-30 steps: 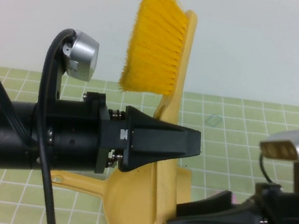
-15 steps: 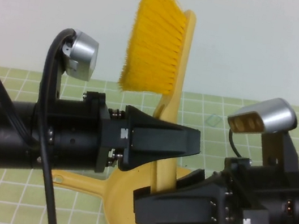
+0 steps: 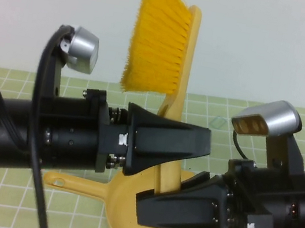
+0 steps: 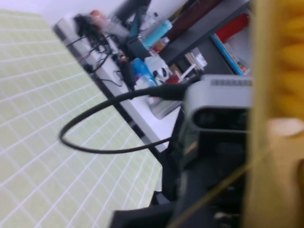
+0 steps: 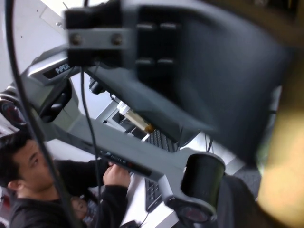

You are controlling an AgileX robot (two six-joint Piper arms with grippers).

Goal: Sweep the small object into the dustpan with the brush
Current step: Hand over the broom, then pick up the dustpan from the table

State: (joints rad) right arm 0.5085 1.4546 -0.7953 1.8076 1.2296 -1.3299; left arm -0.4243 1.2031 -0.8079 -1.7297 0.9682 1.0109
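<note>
The brush (image 3: pixel 167 64) is standing almost upright in the high view, its long axis running up past the left tool (image 3: pixel 203 146), which is opening around the pale handle just below the yellow bristles. The bristles are pointing toward the robot's left and are raised well above the table (image 3: pixel 240 114), so they are facing away from the floor of the dustpan (image 3: pixel 126 203).

The dustpan is lying directly beneath the brush handle, its own thin handle stretching toward the robot's left along the table. The right tool (image 3: pixel 142 209) is sitting low over the dustpan, just below the left tool and reaching in from the right; its black fingers are closed on the pale brush handle.

Beyond the brush handle, toward the right, a small pale, clear-looking thing (image 3: pixel 217 122) is lying on the table, probably the small object. Judging from this, the brush needs tipping downward first.
</note>
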